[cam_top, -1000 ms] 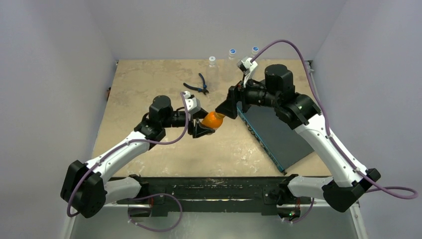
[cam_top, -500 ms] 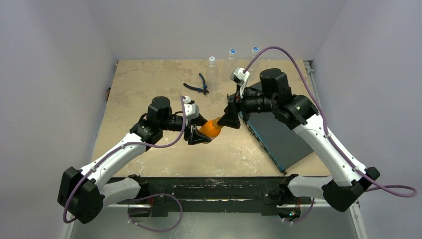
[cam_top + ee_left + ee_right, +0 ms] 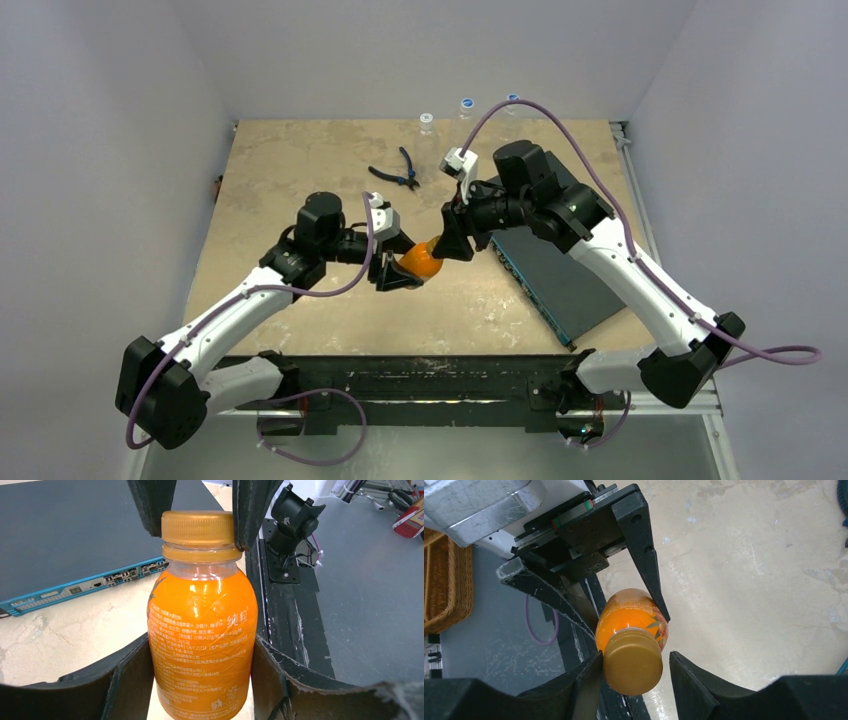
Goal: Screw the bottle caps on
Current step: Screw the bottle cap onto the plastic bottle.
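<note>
My left gripper (image 3: 408, 262) is shut on a small squat orange bottle (image 3: 420, 262) and holds it above the table, neck pointing toward the right arm. Its jaws press both sides of the bottle's body (image 3: 202, 630). An orange-brown cap (image 3: 198, 528) sits on the neck. My right gripper (image 3: 445, 245) stands around that cap (image 3: 632, 662): one finger (image 3: 591, 672) touches the cap's side, while a narrow gap separates the other finger (image 3: 684, 672) from it. Three clear bottles (image 3: 426, 122) (image 3: 466, 105) (image 3: 513, 100) with caps on top stand at the table's far edge.
Blue-handled pliers (image 3: 397, 172) lie behind the grippers on the table. A flat dark box with a blue edge (image 3: 560, 270) lies to the right, under the right arm. A wicker basket (image 3: 449, 585) shows off the table in the right wrist view.
The right arm has swung left and down onto the cap, and its jaws have narrowed around it. The left arm shifted and tilted the bottle slightly, then held still.
</note>
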Action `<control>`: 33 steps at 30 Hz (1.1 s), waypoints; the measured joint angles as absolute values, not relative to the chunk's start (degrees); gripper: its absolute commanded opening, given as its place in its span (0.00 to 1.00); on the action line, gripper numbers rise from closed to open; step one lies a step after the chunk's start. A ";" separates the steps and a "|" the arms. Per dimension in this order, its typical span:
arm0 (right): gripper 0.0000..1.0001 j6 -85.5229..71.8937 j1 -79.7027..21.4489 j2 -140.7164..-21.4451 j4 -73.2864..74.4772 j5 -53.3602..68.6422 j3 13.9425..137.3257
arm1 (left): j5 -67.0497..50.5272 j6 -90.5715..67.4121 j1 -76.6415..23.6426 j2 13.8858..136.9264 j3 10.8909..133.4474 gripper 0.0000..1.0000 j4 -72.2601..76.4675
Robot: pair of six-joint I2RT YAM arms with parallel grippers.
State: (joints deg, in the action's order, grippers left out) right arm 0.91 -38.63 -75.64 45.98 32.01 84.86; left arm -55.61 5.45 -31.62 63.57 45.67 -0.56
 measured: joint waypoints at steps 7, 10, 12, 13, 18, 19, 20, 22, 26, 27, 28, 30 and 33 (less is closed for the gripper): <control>0.29 0.34 -38.98 -75.72 45.69 32.21 85.32 | -54.39 5.65 -31.51 63.51 45.67 0.08 -0.49; 0.27 -0.95 -38.83 -75.72 44.77 32.21 85.32 | -52.27 5.21 -31.53 62.87 45.41 0.07 0.80; 0.26 -2.57 -38.54 -75.81 43.51 32.10 85.32 | -50.00 4.97 -31.59 62.06 44.93 0.07 2.31; 0.26 -3.42 -38.41 -76.05 42.76 31.86 85.41 | -48.45 4.95 -31.66 61.60 44.60 0.08 3.11; 0.25 -8.14 -37.69 -81.78 43.48 28.47 90.96 | -36.99 5.63 -33.23 60.23 43.57 0.07 5.15; 0.25 -9.17 -37.54 -83.15 43.77 27.86 92.05 | -33.47 6.22 -34.04 60.23 43.46 0.07 5.08; 0.25 -10.37 -37.32 -84.53 44.16 27.11 93.01 | -30.39 6.90 -34.98 60.23 43.35 0.07 4.97; 0.25 -12.97 -36.95 -86.43 45.12 26.00 93.91 | -21.50 9.17 -38.41 60.23 43.00 0.07 4.29; 0.24 -17.34 -36.80 -88.84 47.05 24.14 94.61 | -8.25 12.88 -43.94 60.25 41.63 0.07 4.23; 0.24 -18.48 -36.80 -89.69 47.29 23.66 94.94 | -5.52 13.63 -44.51 60.25 41.25 0.07 4.51; 0.24 -19.20 -36.82 -90.21 47.35 23.46 95.09 | -3.66 14.31 -45.50 60.31 40.93 0.07 4.71; 0.28 -20.86 -36.82 -91.37 47.37 23.22 95.37 | 0.03 15.73 -46.68 60.53 40.10 0.06 5.48; 0.46 -23.22 -36.82 -92.88 47.35 22.94 95.68 | 4.08 17.30 -47.92 61.12 39.44 0.06 5.98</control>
